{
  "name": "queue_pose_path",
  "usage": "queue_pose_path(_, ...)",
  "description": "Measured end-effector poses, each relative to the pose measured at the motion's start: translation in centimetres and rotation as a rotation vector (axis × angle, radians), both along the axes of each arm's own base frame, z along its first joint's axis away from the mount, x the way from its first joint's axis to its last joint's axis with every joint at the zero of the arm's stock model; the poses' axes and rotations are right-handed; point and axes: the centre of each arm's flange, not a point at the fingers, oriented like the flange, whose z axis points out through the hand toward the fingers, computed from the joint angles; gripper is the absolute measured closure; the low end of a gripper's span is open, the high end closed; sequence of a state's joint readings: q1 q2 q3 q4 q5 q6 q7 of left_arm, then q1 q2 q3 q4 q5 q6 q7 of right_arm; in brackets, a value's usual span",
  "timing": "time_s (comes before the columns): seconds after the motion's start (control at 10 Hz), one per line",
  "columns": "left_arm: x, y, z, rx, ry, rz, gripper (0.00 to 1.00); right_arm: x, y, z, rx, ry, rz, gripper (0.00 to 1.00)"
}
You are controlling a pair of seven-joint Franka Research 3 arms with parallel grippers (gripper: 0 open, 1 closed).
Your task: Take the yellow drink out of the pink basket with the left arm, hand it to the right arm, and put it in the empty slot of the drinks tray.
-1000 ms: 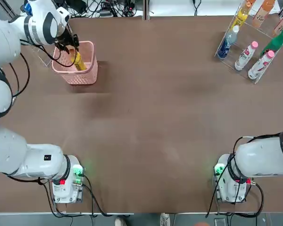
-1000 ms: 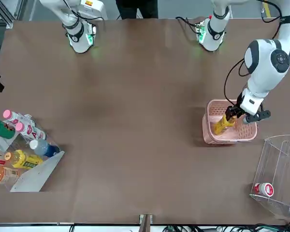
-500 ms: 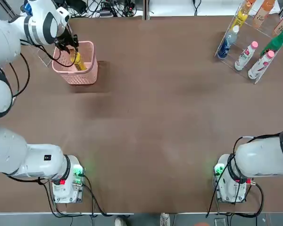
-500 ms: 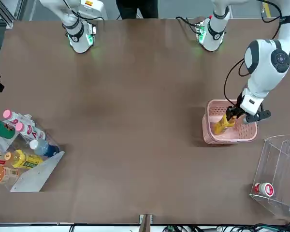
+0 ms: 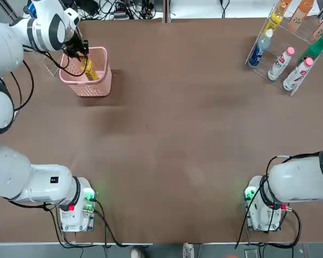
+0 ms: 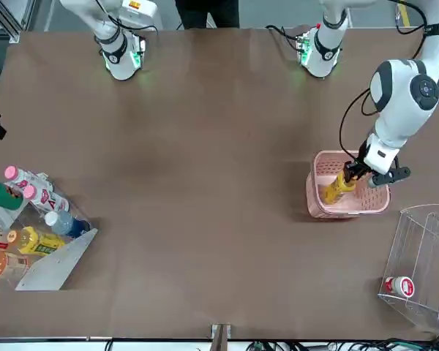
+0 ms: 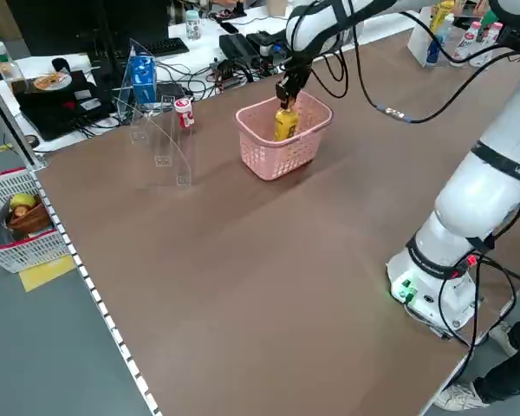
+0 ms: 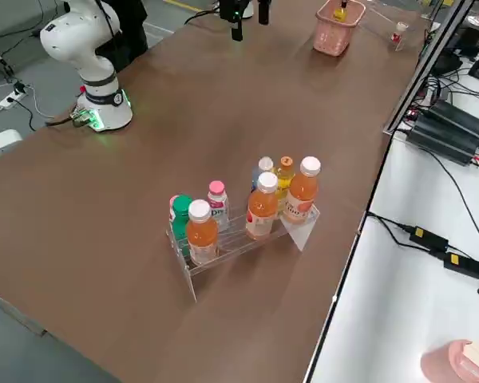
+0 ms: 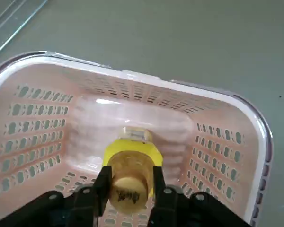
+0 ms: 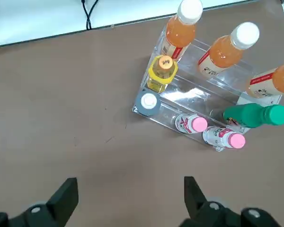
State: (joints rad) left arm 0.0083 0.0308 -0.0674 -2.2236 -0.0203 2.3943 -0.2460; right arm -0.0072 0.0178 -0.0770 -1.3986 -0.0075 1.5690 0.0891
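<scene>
Drawn together, left pincer (image 9: pixel 131 175) grips yellow drink (image 9: pixel 132 158) in pink basket (image 5: pixel 105 88); right pincer (image 10: pixel 131 184), open, over surface (image 10: pixel 61 104)

Pink basket (image 7: pixel 284 139) on tabletop (image 7: pixel 243 286), 12 o'clock in view. 1 yellow bottle (image 7: pixel 286 124) inside, upright; black tool (image 7: pixel 290 89) at its top. Clear acrylic box (image 7: pixel 163 143) at basket's 9 o'clock, apart, with 1 red-white can (image 7: pixel 184 113). White arm base (image 7: pixel 433 286) at 4 o'clock.

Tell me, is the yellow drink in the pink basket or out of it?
In. The yellow drink sits inside the pink basket's walls, with the left gripper's fingers closed on its neck.
</scene>
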Motion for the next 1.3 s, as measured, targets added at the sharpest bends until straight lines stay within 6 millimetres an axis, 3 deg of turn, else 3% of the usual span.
queue_pose_path(1.0, 0.2, 0.1, 0.3, 0.002, -0.007, -0.003, 0.66, -0.1, -0.7, 0.2, -0.001, -0.004, -0.013, 0.01)
queue_pose_path(1.3, 1.2, 0.1, 2.1, 0.000, -0.046, -0.003, 0.66, -0.1, -0.7, 0.2, -0.001, -0.004, -0.013, 0.01)
